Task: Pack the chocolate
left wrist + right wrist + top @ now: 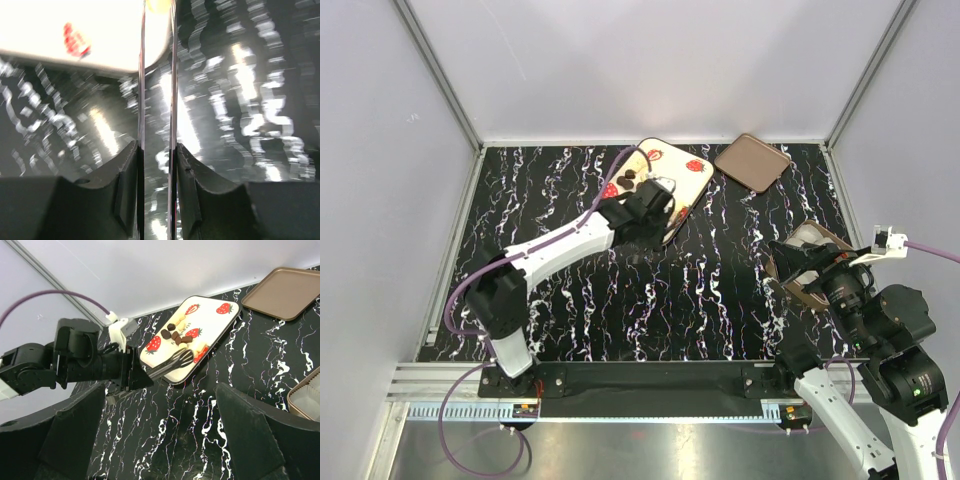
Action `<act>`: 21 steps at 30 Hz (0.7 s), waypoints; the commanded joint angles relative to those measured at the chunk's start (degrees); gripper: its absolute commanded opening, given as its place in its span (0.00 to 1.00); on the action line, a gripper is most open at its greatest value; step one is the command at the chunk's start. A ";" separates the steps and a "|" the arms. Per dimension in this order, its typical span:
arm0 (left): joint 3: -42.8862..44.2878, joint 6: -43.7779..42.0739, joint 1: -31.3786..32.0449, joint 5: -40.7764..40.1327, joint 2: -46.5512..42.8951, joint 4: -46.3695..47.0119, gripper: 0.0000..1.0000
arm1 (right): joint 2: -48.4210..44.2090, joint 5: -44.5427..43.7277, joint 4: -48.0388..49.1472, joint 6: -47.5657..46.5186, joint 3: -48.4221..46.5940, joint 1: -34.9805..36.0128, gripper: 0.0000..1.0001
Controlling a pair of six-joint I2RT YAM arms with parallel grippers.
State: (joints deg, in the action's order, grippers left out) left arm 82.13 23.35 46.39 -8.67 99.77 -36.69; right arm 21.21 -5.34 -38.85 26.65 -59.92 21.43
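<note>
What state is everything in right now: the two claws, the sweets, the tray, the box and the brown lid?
Left gripper: holding long thin tongs, nearly closed, over the tray; the tongs' grip unclear.
Right gripper: wide open, holding nothing.
Chocolates: loose on the tray, not packed.
Tray: flat on the table.
Lid: off, lying alone at the back.
Box: open; inside mostly hidden.

The white-and-black left arm [560, 250] stretches toward the overhead view's upper centre, its black left gripper holding thin-bladed metal tongs. The black right gripper [782, 268], at right, gapes wide.
</note>
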 commanded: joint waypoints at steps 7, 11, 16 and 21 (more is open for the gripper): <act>17.35 0.37 9.15 6.81 6.14 2.49 0.29 | -1.00 -0.54 0.88 -0.02 -0.55 -0.07 0.99; 22.27 1.78 12.40 13.14 10.61 5.74 0.29 | -1.17 -0.81 0.88 -0.11 -0.81 -0.07 0.99; 25.18 3.54 14.43 19.99 14.49 9.17 0.29 | -1.26 -0.81 0.97 -0.29 -0.99 -0.07 0.99; 25.72 3.28 16.18 22.37 16.16 12.07 0.29 | -1.35 -0.81 0.79 -0.55 -0.99 -0.07 0.99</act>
State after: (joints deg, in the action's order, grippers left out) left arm 104.68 26.06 61.98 9.28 116.51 -30.22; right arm 20.45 -5.39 -38.87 26.72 -59.92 21.43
